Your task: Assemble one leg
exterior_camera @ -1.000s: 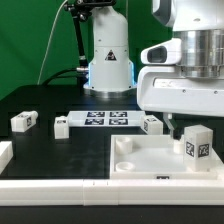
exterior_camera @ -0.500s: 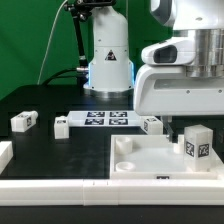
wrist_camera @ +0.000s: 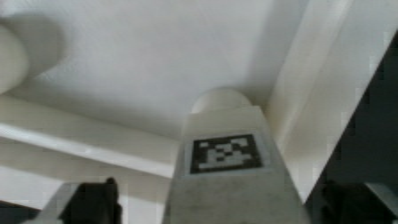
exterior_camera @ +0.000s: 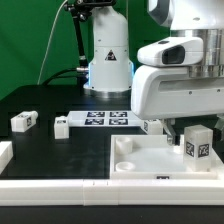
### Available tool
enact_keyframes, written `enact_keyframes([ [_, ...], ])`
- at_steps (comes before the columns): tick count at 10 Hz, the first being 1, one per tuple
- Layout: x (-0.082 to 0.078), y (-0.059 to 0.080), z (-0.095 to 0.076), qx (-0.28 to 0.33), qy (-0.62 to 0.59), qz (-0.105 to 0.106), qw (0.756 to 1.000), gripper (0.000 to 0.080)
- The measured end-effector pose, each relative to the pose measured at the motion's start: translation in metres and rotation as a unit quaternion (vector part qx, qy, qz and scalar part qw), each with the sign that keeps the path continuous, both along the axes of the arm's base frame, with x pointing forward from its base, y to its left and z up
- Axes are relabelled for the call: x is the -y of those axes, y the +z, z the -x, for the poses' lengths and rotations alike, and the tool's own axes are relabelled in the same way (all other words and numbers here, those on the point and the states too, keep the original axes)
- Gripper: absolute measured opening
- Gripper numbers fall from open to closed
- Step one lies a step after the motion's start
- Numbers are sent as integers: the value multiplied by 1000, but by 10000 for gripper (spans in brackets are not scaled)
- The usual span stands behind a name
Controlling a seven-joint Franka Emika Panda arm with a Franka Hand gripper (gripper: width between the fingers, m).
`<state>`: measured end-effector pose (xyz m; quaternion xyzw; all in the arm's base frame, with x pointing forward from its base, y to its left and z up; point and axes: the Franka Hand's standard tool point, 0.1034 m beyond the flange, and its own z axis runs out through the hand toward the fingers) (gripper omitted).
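A white leg [exterior_camera: 197, 147] with a marker tag stands upright at the near right corner of the white tabletop [exterior_camera: 150, 160]. My gripper [exterior_camera: 190, 128] is right above it and straddles its top. In the wrist view the leg [wrist_camera: 228, 150] rises between my two dark fingers [wrist_camera: 89, 202], with a thin light gap on each side. The gripper [wrist_camera: 217, 198] looks open around the leg. How deep the leg's foot sits in the corner socket is hidden.
Three more white legs lie on the black table: one at the exterior view's left [exterior_camera: 24, 121], one [exterior_camera: 62, 126] beside the marker board [exterior_camera: 105, 119], one [exterior_camera: 152, 124] behind the tabletop. A white part [exterior_camera: 5, 152] sits at the left edge.
My hand and arm body have shifted slightly toward the exterior view's left. The leg has stayed upright in the same spot on the tabletop.
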<state>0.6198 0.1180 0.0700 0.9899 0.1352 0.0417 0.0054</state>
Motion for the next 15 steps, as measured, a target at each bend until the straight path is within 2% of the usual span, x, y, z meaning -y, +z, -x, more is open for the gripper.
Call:
enact_keyframes([
  [1, 0, 0, 0, 0, -3, 0, 1000, 444],
  [2, 0, 0, 0, 0, -15, -1, 1000, 444],
  [3, 0, 0, 0, 0, -16, -1, 1000, 289],
  [6, -2, -1, 1, -1, -127, -13, 992, 291],
  [7, -4, -1, 1, -2, -185, -18, 983, 291],
  [11, 7, -1, 2, 0, -356, -29, 934, 291],
  [13, 16, -1, 4, 5, -439, -24, 898, 295],
  [15, 27, 0, 5, 8, -481, -16, 876, 298],
])
